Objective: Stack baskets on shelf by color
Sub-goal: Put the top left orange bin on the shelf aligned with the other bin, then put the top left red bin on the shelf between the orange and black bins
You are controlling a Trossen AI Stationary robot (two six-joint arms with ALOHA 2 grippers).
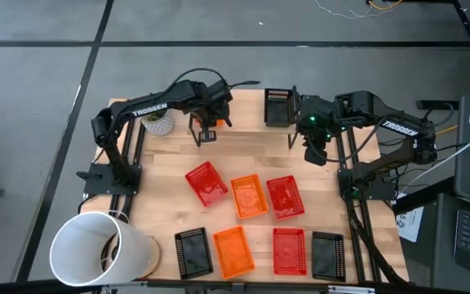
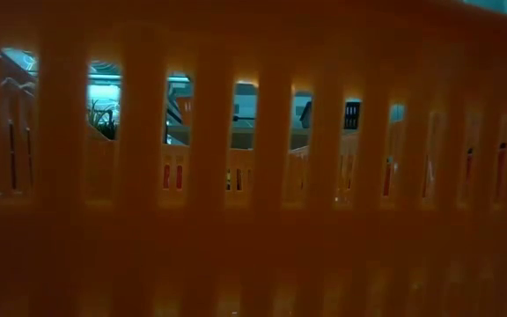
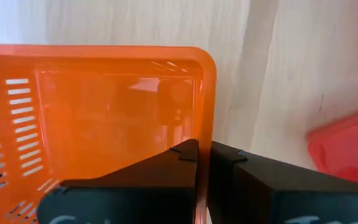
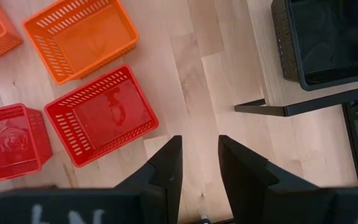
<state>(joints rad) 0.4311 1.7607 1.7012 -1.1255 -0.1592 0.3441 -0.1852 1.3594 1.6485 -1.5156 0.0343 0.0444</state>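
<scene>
My left gripper [image 1: 208, 124] is shut on an orange basket [image 3: 98, 118] over the left end of the shelf [image 1: 243, 102] at the table's far side. A black basket [image 1: 278, 106] stands on the shelf's right end and also shows in the right wrist view [image 4: 334, 37]. My right gripper [image 1: 315, 152] hangs open and empty in front of the shelf's right end, above bare tabletop [image 4: 199, 155]. Several red, orange and black baskets lie on the table, among them a red one [image 1: 206, 183], an orange one [image 1: 249, 197] and a black one [image 1: 193, 251]. My left gripper holds the orange basket by one side wall [image 3: 205, 118] near a corner, with one finger [image 3: 182, 155] inside the basket and the other [image 3: 232, 158] outside. The fingers come from above, pointing down. The basket sits level, open side up; whether it rests on the shelf I cannot tell.
A large white bucket [image 1: 96, 249] lies at the table's near left corner. A small white pot with a plant [image 1: 158, 122] stands left of the shelf. An orange basket wall [image 2: 253, 220] fills the low view. Bare wood lies between the shelf and the middle row of baskets.
</scene>
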